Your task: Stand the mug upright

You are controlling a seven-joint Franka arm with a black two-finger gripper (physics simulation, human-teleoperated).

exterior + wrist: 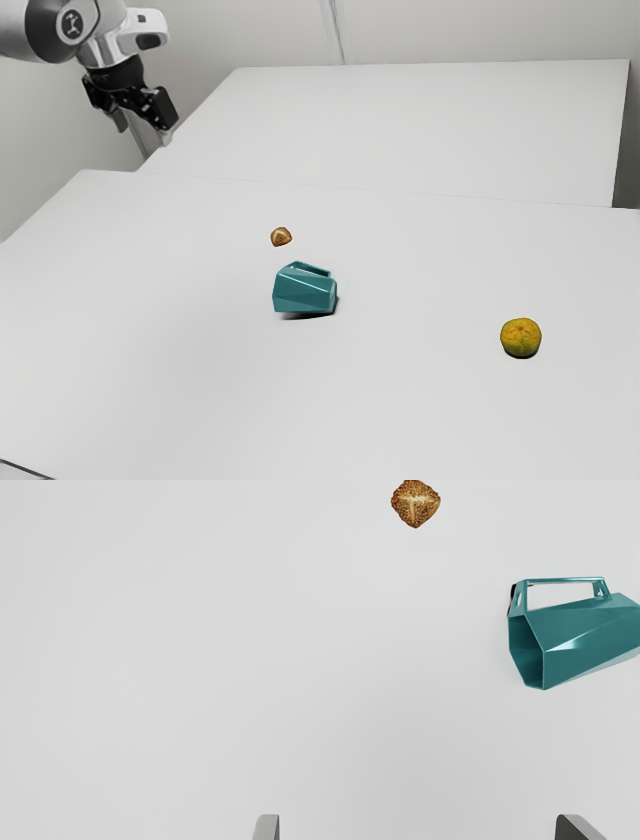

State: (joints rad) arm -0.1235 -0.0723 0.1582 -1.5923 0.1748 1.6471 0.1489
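A teal faceted mug (305, 292) lies on its side on the white table, its handle along the upper side. In the wrist view the mug (585, 635) shows its open mouth and its handle. My gripper (146, 134) hangs high at the exterior view's upper left, well apart from the mug. Seen from the wrist, the gripper (417, 827) stands open, its two fingertips wide apart with nothing between them.
A small brown bread roll (281, 237) lies just behind the mug in the exterior view. A yellow-green round fruit (521, 337) sits toward the exterior view's right. Another white surface (420, 130) stands beyond the table (150, 330).
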